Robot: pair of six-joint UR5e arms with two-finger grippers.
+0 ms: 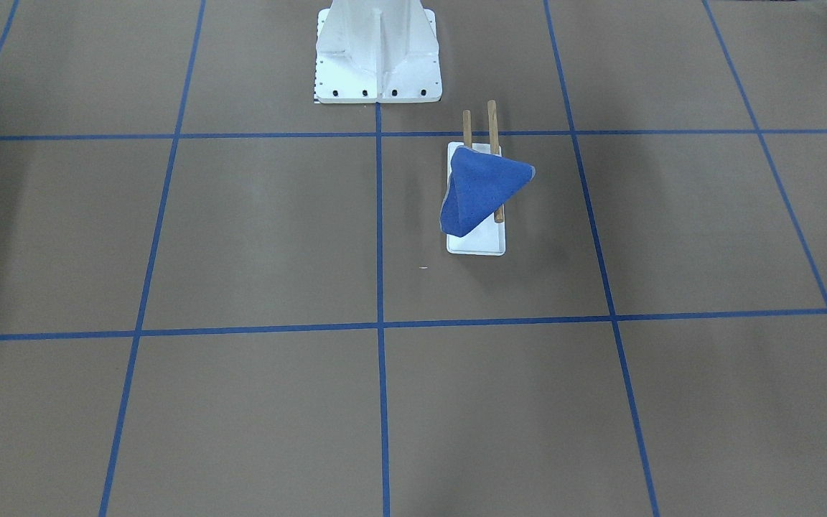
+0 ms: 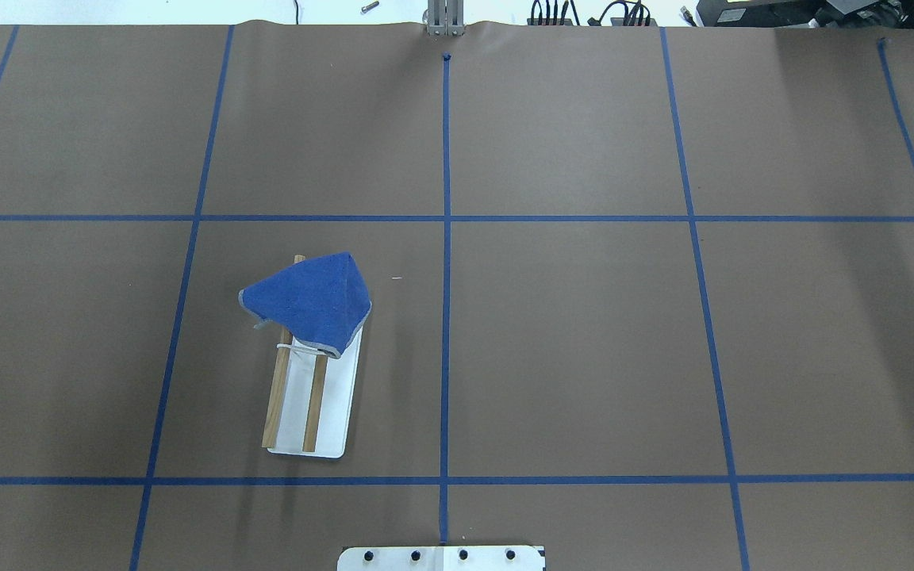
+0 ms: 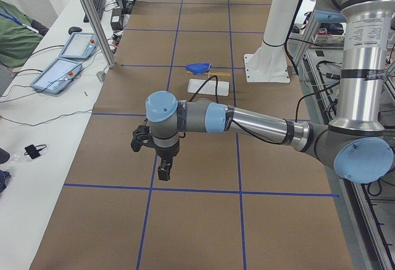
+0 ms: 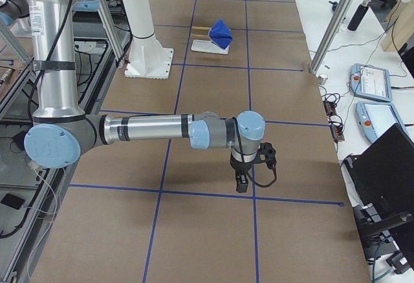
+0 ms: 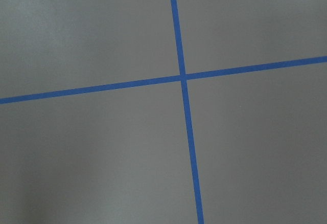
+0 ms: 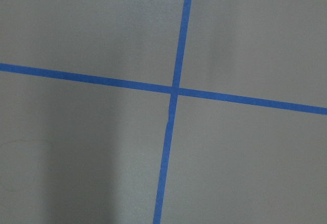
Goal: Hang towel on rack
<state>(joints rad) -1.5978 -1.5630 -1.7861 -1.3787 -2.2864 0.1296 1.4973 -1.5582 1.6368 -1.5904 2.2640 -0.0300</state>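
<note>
Brown counter (image 2: pixel 584 357), taped in blue squares, carries the rack (image 2: pixel 336 396) left of centre, nearer the robot's edge. The towel (image 2: pixel 310 301) is draped in a triangular fold over the dowels' far end. The left claw (image 3: pixel 163 172) and right claw (image 4: pixel 242 185) hang above opposite ends of the counter; whether either is open or closed cannot be told.

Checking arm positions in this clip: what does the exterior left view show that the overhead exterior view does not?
Only exterior left: the robot's left arm, its gripper hanging far from the rack of two thin brown wooden dowels on a white base. Only overhead: the dowels' bare near halves, clearly separate. Both: the small royal-blue cloth towel draped over the rack's end away from the robot.
</note>
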